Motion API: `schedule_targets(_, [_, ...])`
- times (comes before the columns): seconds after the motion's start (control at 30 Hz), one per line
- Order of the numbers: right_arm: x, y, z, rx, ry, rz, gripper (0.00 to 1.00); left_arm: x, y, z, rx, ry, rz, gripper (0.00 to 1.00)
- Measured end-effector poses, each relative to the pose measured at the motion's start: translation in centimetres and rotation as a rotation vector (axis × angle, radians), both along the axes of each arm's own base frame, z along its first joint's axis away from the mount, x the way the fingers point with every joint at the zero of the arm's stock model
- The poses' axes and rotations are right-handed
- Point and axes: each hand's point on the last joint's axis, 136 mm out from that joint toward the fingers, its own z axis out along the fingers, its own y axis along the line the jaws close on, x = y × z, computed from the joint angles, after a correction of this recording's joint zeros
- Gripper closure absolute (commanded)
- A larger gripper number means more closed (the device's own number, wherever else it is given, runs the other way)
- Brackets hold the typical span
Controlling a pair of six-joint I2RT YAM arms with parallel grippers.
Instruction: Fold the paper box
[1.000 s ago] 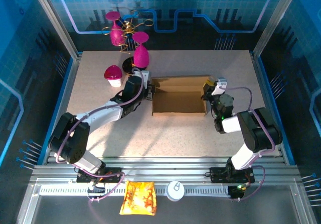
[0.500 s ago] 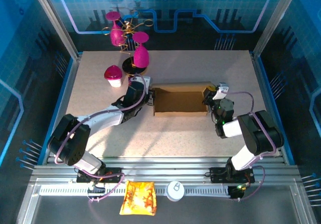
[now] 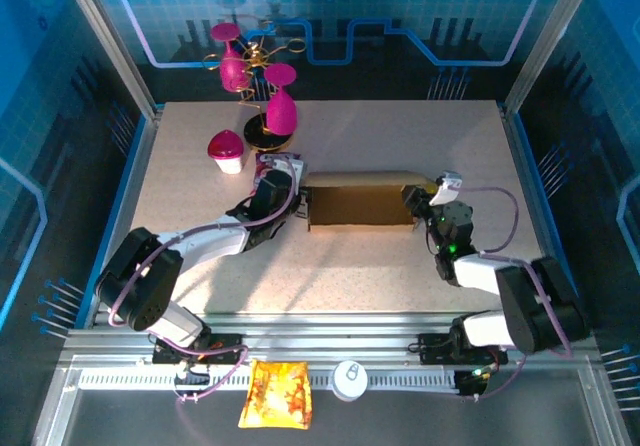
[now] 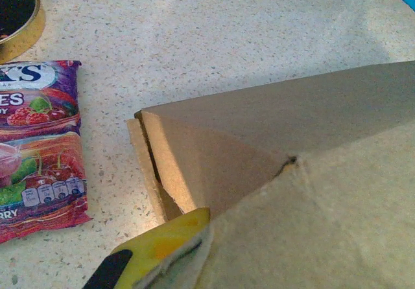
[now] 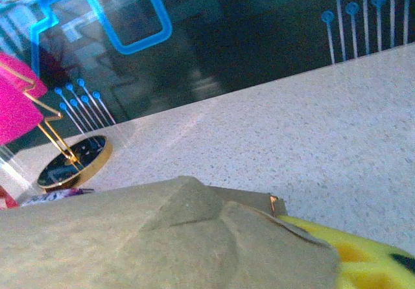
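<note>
While left end effector clamps the paper box mid-fold, right end effector state unclear; next: back right end effector away.

Loads of bare table near side of the paper box, more past its far right corner. Tight off the left end: left gripper, snack packet just beside, pink cup and gold-based stand behind. Right end plugged by right gripper.

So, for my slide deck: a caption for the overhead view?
Folding station: left claw and right claw at opposite ends of the brown paper box.
</note>
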Motion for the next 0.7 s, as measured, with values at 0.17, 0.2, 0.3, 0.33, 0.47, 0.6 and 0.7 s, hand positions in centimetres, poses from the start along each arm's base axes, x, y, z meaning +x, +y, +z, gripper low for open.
schedule_targets(0.17, [-2.1,-0.3,2.0,0.026,0.039,0.0,0.38,0.0,0.0,0.0,0.011,-0.006,0.008,0.96])
schedule_targets(0.2, [-2.7,-0.4,2.2,0.038,0.051,0.001,0.38,0.0,0.0,0.0,0.013,-0.007,0.01,0.96])
schedule_targets(0.3, [-4.3,-0.6,2.3,0.073,0.095,0.001,0.38,0.0,0.0,-0.1,0.017,-0.007,0.013,0.96])
schedule_targets(0.33, [-4.7,-0.6,2.2,0.082,0.109,0.001,0.38,0.0,0.0,-0.1,0.019,-0.008,0.015,0.96])
schedule_targets(0.47, [-6.7,-0.5,1.5,0.112,0.188,0.017,0.4,0.0,0.0,-0.3,0.023,-0.005,0.016,0.96])
schedule_targets(0.6, [-8.1,-0.1,2.0,0.14,0.247,0.044,0.44,0.0,0.0,-0.4,0.026,-0.004,0.018,0.97])
schedule_targets(0.7, [-8.5,0.4,4.2,0.167,0.256,0.067,0.46,0.0,0.1,-0.4,0.026,-0.004,0.019,0.97])
